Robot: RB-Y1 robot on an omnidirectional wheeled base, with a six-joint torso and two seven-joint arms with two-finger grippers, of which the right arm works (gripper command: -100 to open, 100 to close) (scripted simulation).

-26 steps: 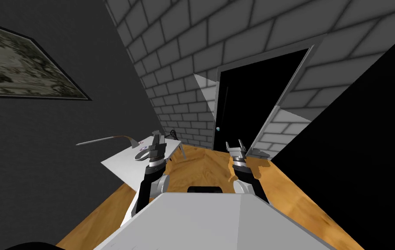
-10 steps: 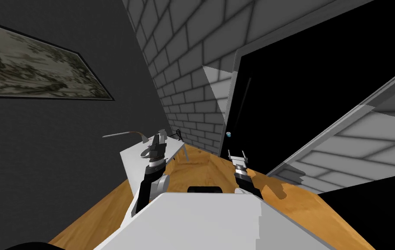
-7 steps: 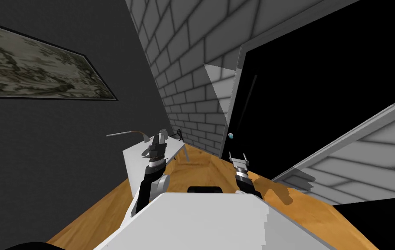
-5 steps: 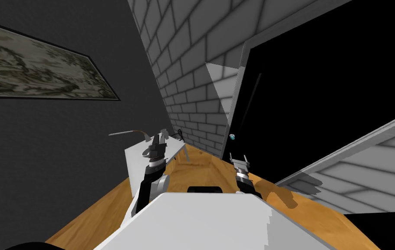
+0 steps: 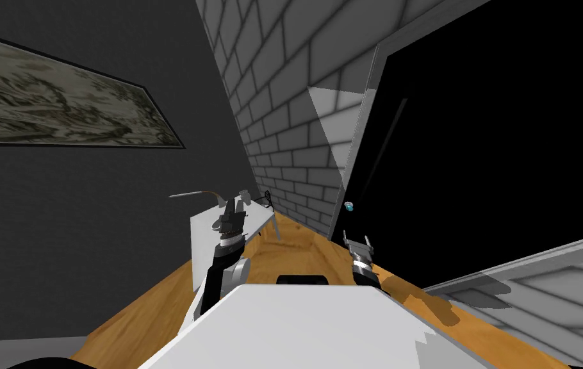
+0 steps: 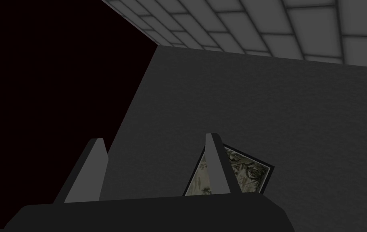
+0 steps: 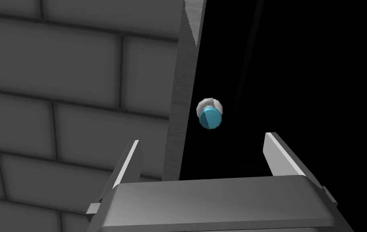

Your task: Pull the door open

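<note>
The door [image 5: 476,160] is a flat black panel in a grey frame [image 5: 357,147] set into the brick wall. A small blue knob on a white base [image 5: 349,206] sits near the door's frame-side edge. My right gripper [image 5: 357,238] is open just below and short of the knob. In the right wrist view the knob [image 7: 209,117] stands a little beyond the open gripper [image 7: 203,137], roughly between its fingers and apart from them. My left gripper [image 5: 238,198] is held up over a white table, and its wrist view shows the gripper [image 6: 155,137] open and empty.
A white table [image 5: 220,227] stands at the left against the dark wall, with a framed picture [image 5: 59,109] above it. A grey brick wall [image 5: 284,96] runs to the door frame. Wood floor [image 5: 296,250] lies between the table and the door.
I have moved closer to the door, which now looms larger and further right. My right gripper has come nearer the knob. The left arm has kept its pose.
</note>
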